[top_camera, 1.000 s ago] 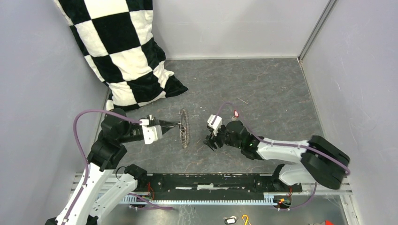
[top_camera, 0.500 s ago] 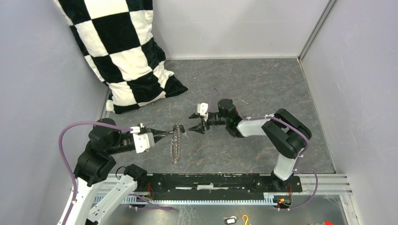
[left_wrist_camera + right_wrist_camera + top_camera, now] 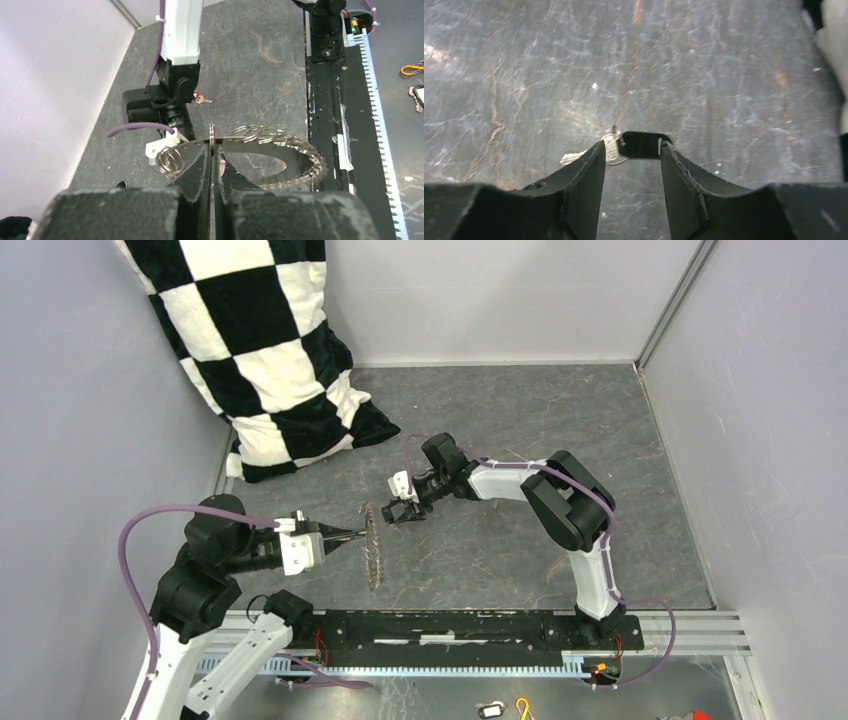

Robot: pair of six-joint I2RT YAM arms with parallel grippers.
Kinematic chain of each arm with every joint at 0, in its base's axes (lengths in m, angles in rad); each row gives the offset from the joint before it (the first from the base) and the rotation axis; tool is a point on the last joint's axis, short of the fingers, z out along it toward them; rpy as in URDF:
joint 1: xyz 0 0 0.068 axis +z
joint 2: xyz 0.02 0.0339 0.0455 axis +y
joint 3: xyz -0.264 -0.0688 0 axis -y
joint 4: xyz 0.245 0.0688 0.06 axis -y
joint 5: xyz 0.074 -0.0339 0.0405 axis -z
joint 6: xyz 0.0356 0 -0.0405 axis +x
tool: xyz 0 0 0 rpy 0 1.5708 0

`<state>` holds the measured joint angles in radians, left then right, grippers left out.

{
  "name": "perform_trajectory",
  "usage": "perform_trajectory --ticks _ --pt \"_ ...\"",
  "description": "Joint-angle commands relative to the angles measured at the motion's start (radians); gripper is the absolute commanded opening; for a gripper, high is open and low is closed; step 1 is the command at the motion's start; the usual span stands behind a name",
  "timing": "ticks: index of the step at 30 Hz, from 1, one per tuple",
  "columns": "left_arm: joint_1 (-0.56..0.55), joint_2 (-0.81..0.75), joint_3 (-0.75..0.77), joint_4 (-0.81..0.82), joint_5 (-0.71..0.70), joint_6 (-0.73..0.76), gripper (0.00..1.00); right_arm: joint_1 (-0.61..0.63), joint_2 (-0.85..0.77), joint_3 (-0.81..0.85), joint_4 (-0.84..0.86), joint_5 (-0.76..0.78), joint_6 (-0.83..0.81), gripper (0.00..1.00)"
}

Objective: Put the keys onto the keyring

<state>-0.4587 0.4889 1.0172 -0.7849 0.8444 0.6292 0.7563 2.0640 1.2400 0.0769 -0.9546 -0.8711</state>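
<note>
The red key (image 3: 200,99) lies on the floor (image 3: 560,420), partly hidden by the right arm. It does not show from above. The black key (image 3: 644,145) is tiny and shows only in the right wrist view. It lies flat on the floor. The right gripper (image 3: 631,147) has its fingers apart, one on each side of the key's head (whether they touch it is hard to tell).

The left gripper (image 3: 345,535) has its fingers pinched tight on the edge of the ring (image 3: 372,545). The ring stands on its edge just left of the right gripper (image 3: 400,512).

Grey walls (image 3: 70,440) close in the floor on three sides. A checked pillow (image 3: 260,350) fills the far left corner. The floor's near side is open.
</note>
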Motion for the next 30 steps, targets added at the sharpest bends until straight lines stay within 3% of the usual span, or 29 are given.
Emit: perform_trajectory --ticks 1,12,22,30 --pt "-0.003 0.01 0.047 0.013 0.041 0.047 0.02 -0.003 0.021 0.055 -0.128 -0.064 -0.127 0.49" --pt "-0.003 0.03 0.055 0.013 0.066 0.05 0.02 -0.001 0.067 0.114 -0.138 -0.069 -0.087 0.44" --pt "-0.004 0.038 0.07 0.021 0.068 0.053 0.02 0.032 0.154 0.281 -0.352 0.023 -0.142 0.4" --pt "-0.003 0.037 0.067 0.03 0.071 0.059 0.02 0.033 0.141 0.264 -0.393 0.04 -0.178 0.4"
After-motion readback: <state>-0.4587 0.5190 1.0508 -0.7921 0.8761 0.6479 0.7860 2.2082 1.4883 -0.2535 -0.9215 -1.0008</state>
